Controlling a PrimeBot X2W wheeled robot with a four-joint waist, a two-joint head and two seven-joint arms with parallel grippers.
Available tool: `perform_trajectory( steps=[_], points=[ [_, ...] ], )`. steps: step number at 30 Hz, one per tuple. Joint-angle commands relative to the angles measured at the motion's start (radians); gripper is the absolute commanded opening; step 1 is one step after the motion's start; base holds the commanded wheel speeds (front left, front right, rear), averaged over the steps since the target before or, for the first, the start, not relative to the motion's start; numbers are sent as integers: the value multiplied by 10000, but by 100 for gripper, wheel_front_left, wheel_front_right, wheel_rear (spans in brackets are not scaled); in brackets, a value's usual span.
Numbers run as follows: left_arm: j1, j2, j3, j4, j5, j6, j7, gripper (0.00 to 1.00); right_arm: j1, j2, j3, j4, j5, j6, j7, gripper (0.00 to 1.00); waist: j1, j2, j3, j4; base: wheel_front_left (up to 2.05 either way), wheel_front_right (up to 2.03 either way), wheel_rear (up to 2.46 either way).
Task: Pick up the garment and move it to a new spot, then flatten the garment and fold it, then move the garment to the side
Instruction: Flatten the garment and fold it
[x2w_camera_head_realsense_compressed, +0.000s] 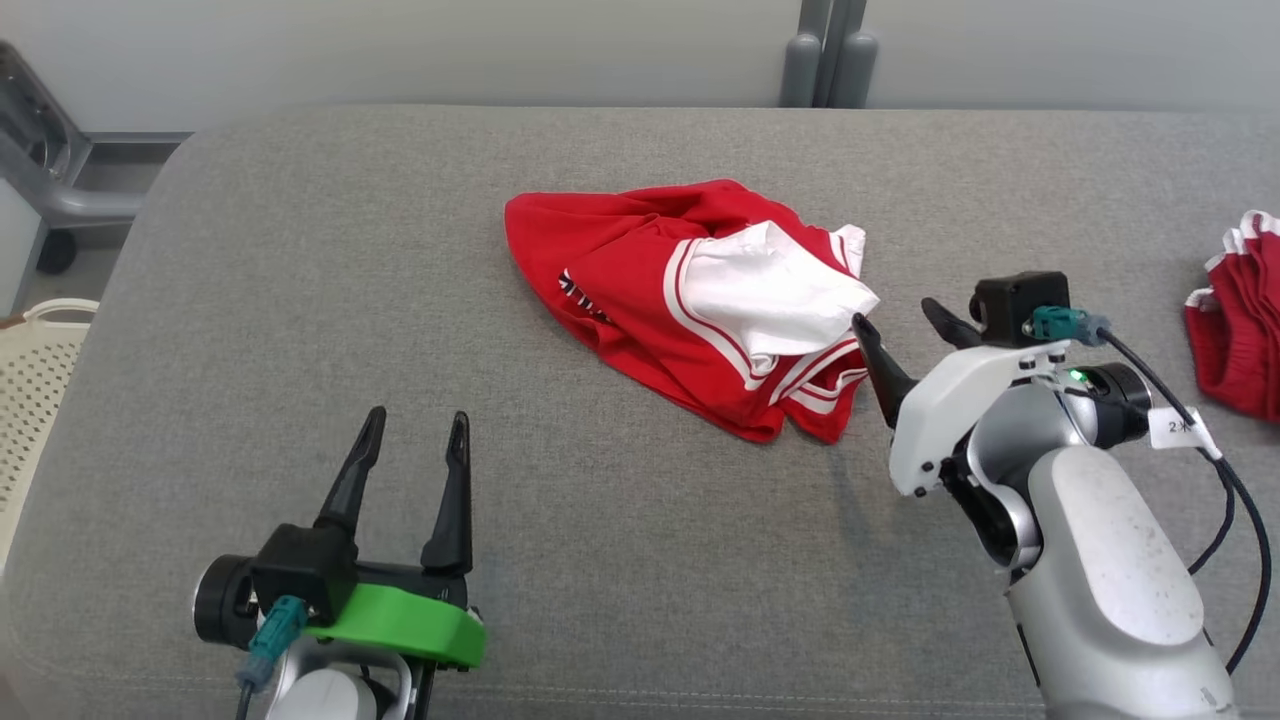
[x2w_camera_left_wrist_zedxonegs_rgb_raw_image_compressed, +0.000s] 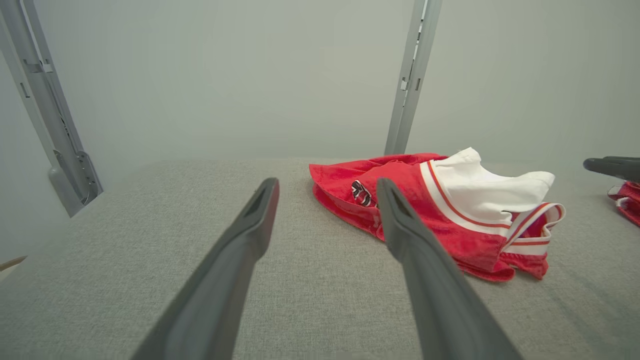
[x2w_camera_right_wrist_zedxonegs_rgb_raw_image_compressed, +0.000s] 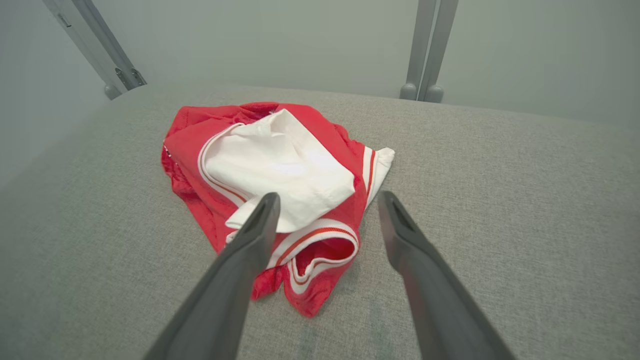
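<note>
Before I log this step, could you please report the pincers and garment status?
Left pincer open, empty, hanging back. Right pincer open, empty, beside crumpled red-and-white fabric garment, not folded. Nothing in the way; second red garment lies far right.

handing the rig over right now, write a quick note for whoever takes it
Left pincer: open, empty, over the near left of the grey cushion, apart from the garment.
Right pincer: open, empty, tips by the garment's right edge; contact can't be told.
Garment: red and white, crumpled in a heap mid-cushion. A second red garment lies at the far right edge.
Done: nothing, by the look of it.
Left: pick up, move, flatten, fold, set aside.
</note>
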Motion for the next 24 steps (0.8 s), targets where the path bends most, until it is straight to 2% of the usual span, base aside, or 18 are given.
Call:
perform_trajectory(
  steps=[1,10,16,17,18,19,20,21,24],
  points=[
    [216,16,-87,-87,182,-89,-3,100,-385,-9,-157,377,-73,-1,271,100,0,0,42,223,0,0,0],
    [315,-188,-271,-117,303,-228,-1,100,-1457,-18,-560,1845,-798,-1,751,100,0,0,242,786,0,0,0],
    [136,-322,-349,-101,385,-299,-3,100,-1851,-18,-691,2774,-933,-1,609,100,0,0,353,1076,0,0,0],
    [160,-347,-316,-110,418,-301,-3,100,-1929,-24,-695,3016,-943,-1,577,84,0,0,377,1112,0,0,0],
    [171,-360,-287,-115,430,-308,-3,100,-1974,-22,-709,3109,-946,-1,544,51,0,0,396,1121,0,0,0],
    [173,-371,-269,-115,433,-321,-3,100,-2020,-22,-715,3177,-950,-1,511,35,0,0,412,1128,0,0,0],
    [168,-382,-234,-108,427,-323,-3,100,-2068,-19,-715,3224,-954,-1,453,14,0,0,429,1130,0,0,0],
    [159,-390,-204,-101,433,-312,-3,100,-2098,-19,-687,3261,-957,-1,387,0,0,0,444,1128,0,0,0],
    [136,-414,-112,-79,447,-324,-3,100,-2135,-24,-664,3293,-1003,-1,169,0,0,0,454,1084,0,0,0]
  ],
)
